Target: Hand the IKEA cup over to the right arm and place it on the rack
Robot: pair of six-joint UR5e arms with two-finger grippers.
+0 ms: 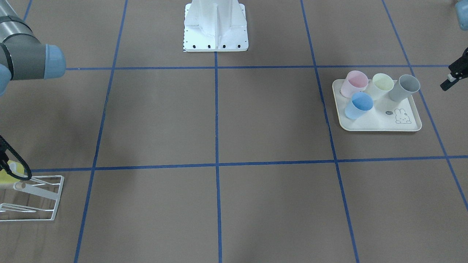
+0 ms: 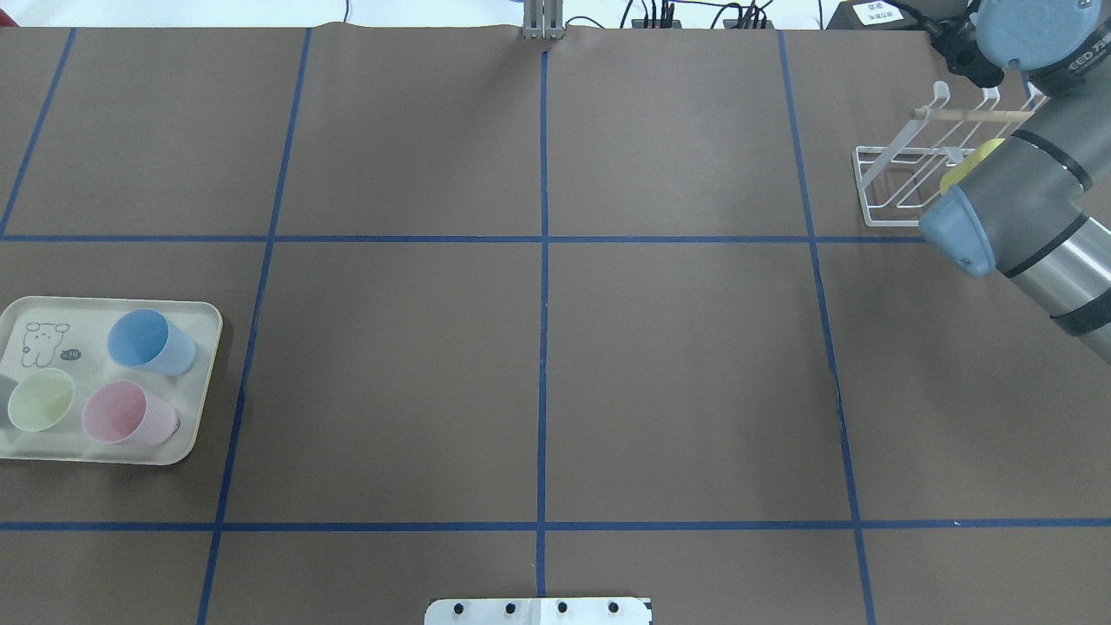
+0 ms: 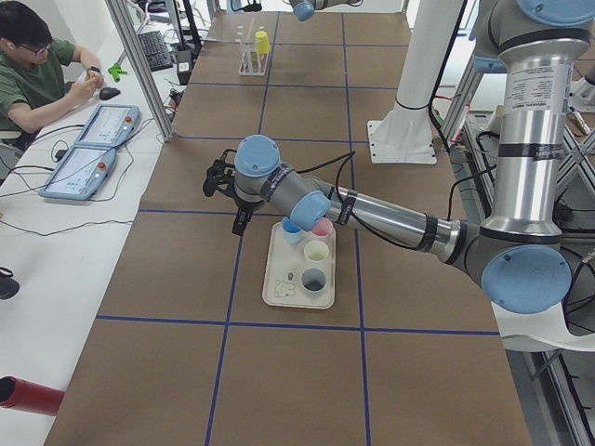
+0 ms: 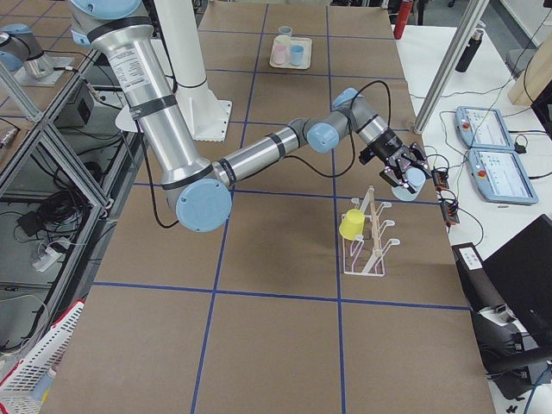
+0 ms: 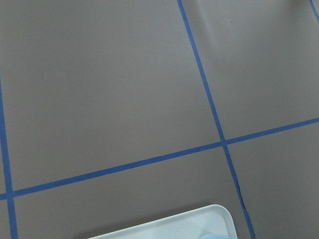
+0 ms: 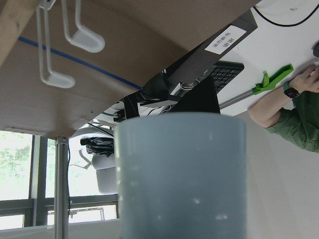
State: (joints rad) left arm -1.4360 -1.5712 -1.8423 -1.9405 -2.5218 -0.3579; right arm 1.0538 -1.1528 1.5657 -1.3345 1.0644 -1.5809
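Brown covering with a blue tape grid lies over the whole table point(image 1: 278, 120).

Front view: a white pedestal base point(image 1: 215, 29) sits at the top. A cream bunny tray point(image 1: 380, 127) carries four cups, mouths up: pink cup point(image 1: 354, 83), pale yellow cup point(image 1: 382, 84), grey cup point(image 1: 405, 87) and blue cup point(image 1: 359, 105). The left end effector point(image 1: 455, 75) is cut by the frame edge just beyond the tray. Its fingers are apart. The rack point(image 1: 56, 197) is at the bottom corner, with the right arm point(image 1: 25, 58) above it.

Overhead: the right arm's forearm crosses over the rack and half hides a bright yellow cup point(image 2: 968, 165).

Left side view: the near arm stretches low, forearm over the tray. A person point(image 3: 37, 79) sits at a side bench.

Right side view: the right arm is extended. The right end effector point(image 4: 401, 168) is clamped on the blue-grey cup point(image 4: 414, 183), held in the air near the rack's top rod and apart from it. The bright yellow cup hangs on the rack.

Left wrist view: bare table and one tray corner.

Right wrist view: the blue-grey cup fills the lower centre, with white rack hooks point(image 6: 75, 37) at upper left.
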